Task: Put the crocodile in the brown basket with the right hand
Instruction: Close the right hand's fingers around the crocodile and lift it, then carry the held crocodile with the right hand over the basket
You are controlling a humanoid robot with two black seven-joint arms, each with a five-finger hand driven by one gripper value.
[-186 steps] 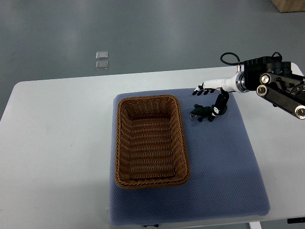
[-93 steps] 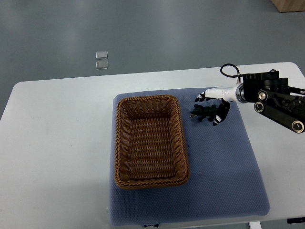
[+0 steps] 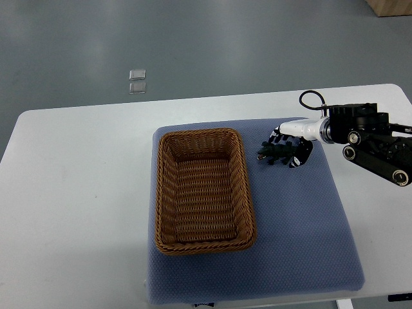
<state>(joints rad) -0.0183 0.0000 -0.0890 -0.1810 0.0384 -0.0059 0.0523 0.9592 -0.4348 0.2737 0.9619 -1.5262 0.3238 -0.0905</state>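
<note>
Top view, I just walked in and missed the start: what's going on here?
The robot's right hand reaches in from the right and sits over a small dark crocodile toy on the blue mat, just right of the brown basket. Whether it has a grip yet is not clear. The basket holds nothing, so the crocodile is not yet placed. The left arm is out of view.

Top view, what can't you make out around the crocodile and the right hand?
- Whether the right hand actually grips the crocodile: in the top view both are too small, and the hand covers the toy's right end.
- The crocodile's details: dark and tiny.
- The right arm beyond its joints: cut off by the right edge.
- Two small clear items on the floor: too small to identify.
</note>
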